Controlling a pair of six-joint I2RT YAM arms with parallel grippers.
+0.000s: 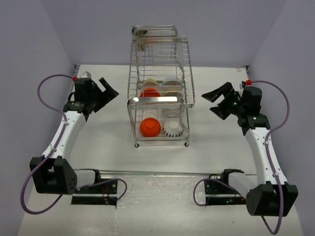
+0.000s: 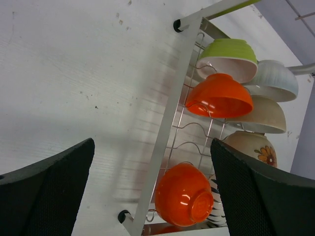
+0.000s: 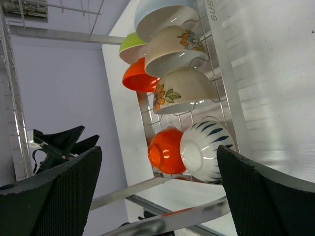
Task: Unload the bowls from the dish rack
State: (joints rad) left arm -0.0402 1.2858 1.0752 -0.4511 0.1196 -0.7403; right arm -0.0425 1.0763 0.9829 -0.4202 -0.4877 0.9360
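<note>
**A:** Where does the dish rack (image 1: pixel 160 93) stand relative to the pincers?

**B:** Mid-table (image 1: pixel 98 142), between the two. The left gripper (image 1: pixel 109 89) is off the rack's left side and the right gripper (image 1: pixel 209 102) off its right. Both point in toward it, and neither touches it.

**A:** And the jaws?

**B:** Both are spread wide, with nothing between the fingers. In each wrist view the rack's load shows through the gap.

**A:** The bowls?

**B:** All of them sit in the rack. At the front of the lower tier, an orange bowl (image 1: pixel 150 127) lies on its side just beside a white ribbed bowl (image 1: pixel 173 128). From the right wrist, that one's outside shows dark blue stripes.

**A:** And the upper tier?

**B:** On the left there is a second orange bowl (image 1: pixel 150 92) with a green bowl (image 2: pixel 229 51) behind it. On the right are cream flower-print bowls (image 3: pixel 179 91) and, at the back, a pale bluish-white bowl (image 3: pixel 162 12). They all stand on edge between the wires.

**A:** Any writing?

**B:** Only on the flat shiny bar (image 3: pixel 224 73) — the letters "SUS" at the top edge of the right wrist view, the rest cut off. I can read no brand on the bowls.
</note>
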